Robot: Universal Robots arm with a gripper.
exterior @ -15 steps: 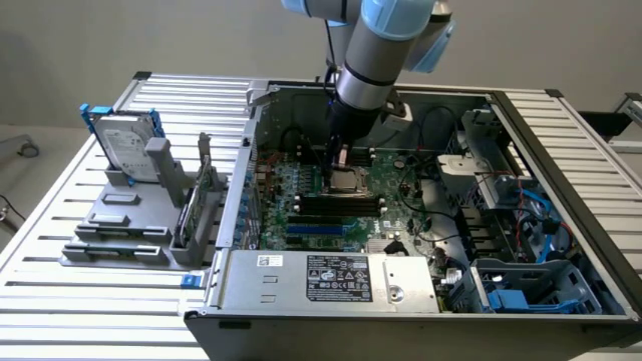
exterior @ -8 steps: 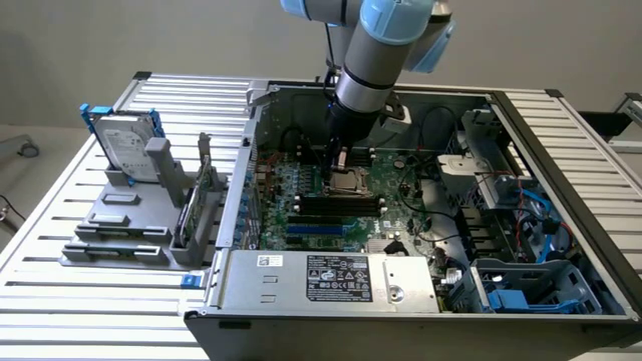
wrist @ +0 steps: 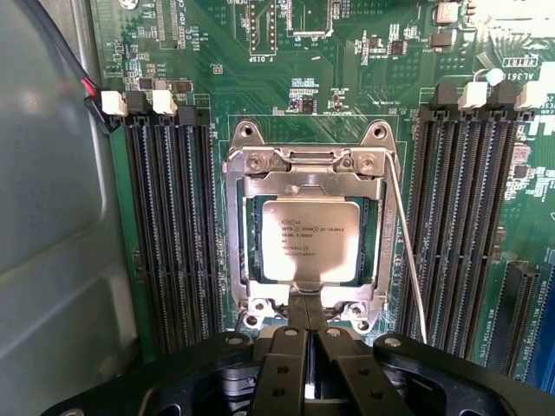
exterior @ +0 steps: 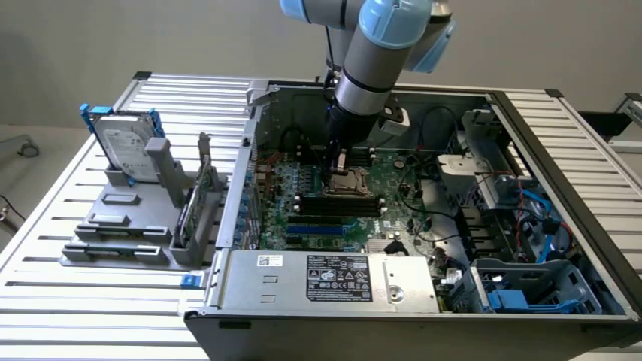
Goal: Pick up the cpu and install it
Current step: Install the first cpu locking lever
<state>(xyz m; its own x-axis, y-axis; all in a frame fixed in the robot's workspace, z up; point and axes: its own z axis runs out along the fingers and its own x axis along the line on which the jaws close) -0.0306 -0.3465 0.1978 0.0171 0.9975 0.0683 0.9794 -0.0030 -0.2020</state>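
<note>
One small chip is what you care about, so start at the exterior view's left and go across. Over there the big hard drive point(exterior: 125, 143) stands up in its grey holder on the table point(exterior: 60, 316). That is not your part. Next comes the open computer case point(exterior: 237, 188). Inside it, near the middle of the green board point(exterior: 301, 180), the tool point(exterior: 341, 167) hangs down from the arm, right over the socket.

In the wrist view the cpu point(wrist: 310, 241) lies flat in the socket, inside the shiny metal frame point(wrist: 308, 169). Long black memory slots point(wrist: 169, 225) run along both sides of it. The tool's two fingers point(wrist: 286, 364) look pressed together, and I see nothing between them. Their tips sit right at one edge of the frame. I cannot tell if they touch it.

I think the cpu is light, hard and flat, and will not bend. Its metal top looks smooth, so it could slip. The underside is likely easy to hurt, so take it gently by two opposite side edges and keep it level. The frame sits close around it, so fingers get little room. Further to the exterior view's right lie loose cables point(exterior: 531, 210); keep clear of those.
</note>
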